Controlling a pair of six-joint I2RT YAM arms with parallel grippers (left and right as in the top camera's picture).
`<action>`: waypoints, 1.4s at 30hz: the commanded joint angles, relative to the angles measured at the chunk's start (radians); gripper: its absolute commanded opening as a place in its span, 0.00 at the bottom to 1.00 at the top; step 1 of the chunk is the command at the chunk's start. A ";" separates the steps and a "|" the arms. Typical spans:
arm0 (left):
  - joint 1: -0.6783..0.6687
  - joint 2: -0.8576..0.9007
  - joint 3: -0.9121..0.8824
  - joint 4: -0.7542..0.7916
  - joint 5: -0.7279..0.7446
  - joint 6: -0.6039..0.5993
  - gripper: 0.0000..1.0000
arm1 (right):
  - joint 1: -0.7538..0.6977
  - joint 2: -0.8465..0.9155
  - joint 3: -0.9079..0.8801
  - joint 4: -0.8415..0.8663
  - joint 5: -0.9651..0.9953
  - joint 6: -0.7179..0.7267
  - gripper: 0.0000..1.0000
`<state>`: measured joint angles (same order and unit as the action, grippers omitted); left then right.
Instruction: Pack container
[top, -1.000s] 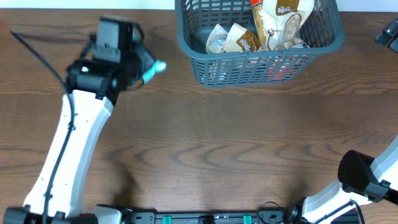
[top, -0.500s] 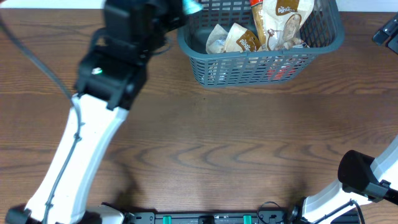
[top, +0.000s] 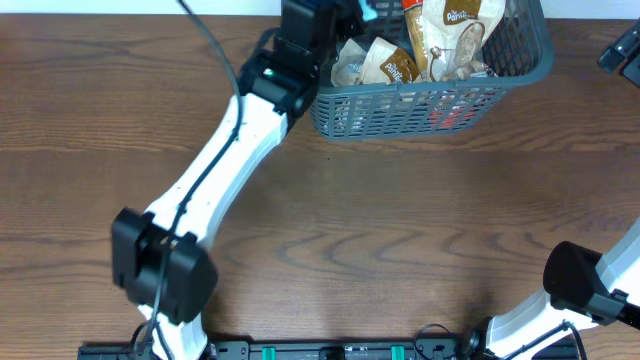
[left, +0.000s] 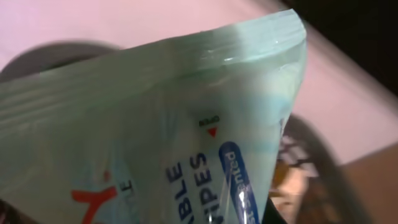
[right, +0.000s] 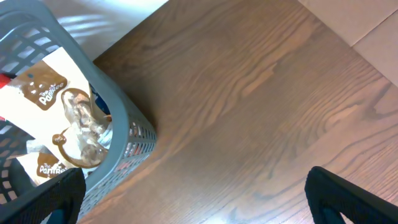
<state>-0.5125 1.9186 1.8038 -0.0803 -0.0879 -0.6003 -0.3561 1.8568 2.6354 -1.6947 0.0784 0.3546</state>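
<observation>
Drop-off looks in hand: the left pincer (top: 352, 12), clamped on a pale green wipes packet (left: 155, 124), hangs over the container (top: 420, 112) at the tabletop's far edge, needing lowering and release; the right pincer (right: 196, 177) gapes empty.

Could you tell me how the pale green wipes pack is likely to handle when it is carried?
The pale green wipes pack is probably soft and floppy, since its film wrapper shows ridges and creases near the sealed edge. The glossy sheen suggests it may be slippery. It looks like a flat pouch, so it should not roll.
</observation>
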 joint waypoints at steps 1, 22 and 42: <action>0.003 0.029 0.013 0.006 -0.072 0.024 0.06 | -0.004 -0.003 -0.003 -0.003 -0.001 -0.012 0.99; 0.000 0.073 0.020 -0.068 -0.071 0.034 0.55 | -0.004 -0.003 -0.003 -0.003 0.000 -0.012 0.99; 0.001 -0.509 0.053 -0.372 -0.203 0.306 0.72 | -0.004 -0.008 -0.003 -0.004 -0.251 -0.262 0.99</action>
<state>-0.5125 1.5177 1.8370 -0.3840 -0.1959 -0.3988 -0.3561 1.8568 2.6354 -1.6947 -0.0277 0.2398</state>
